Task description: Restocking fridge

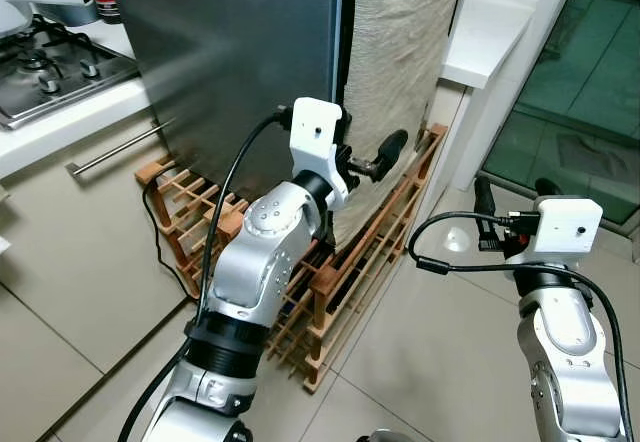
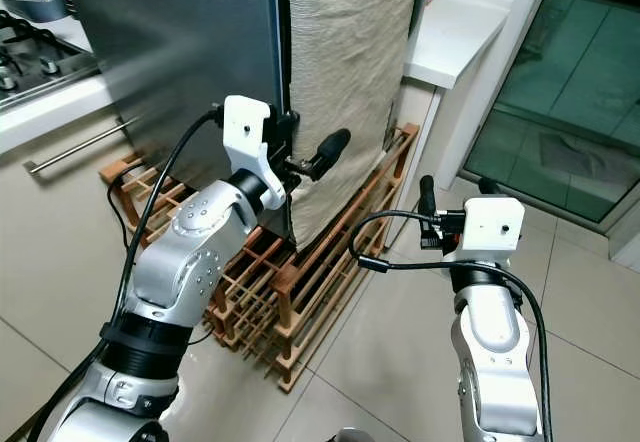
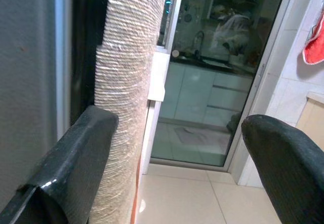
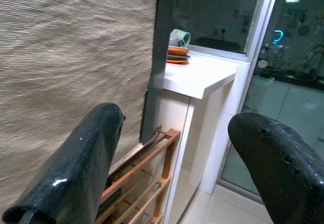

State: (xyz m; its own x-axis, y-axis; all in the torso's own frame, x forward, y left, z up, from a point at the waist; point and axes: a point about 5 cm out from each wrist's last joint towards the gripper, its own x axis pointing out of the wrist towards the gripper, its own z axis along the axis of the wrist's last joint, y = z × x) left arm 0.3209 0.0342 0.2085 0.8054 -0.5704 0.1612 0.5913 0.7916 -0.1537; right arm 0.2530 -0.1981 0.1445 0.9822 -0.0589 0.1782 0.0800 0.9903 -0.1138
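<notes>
home kitchen for sure, gas hob (image 1: 45,67) set in a white counter, tall steel fridge (image 1: 240,52), wooden rack (image 1: 330,282) on the tile floor (image 1: 440,342), stacked plates and mug (image 4: 178,49) on a ledge, glass sliding door (image 1: 580,92)

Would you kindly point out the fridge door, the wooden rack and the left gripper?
fridge door (image 1: 230,52), left eye view, middle of the grey front panel.
wooden rack (image 1: 345,282), left eye view, front slats near the floor.
left gripper (image 1: 375,162), left eye view, between the black fingertips.
</notes>
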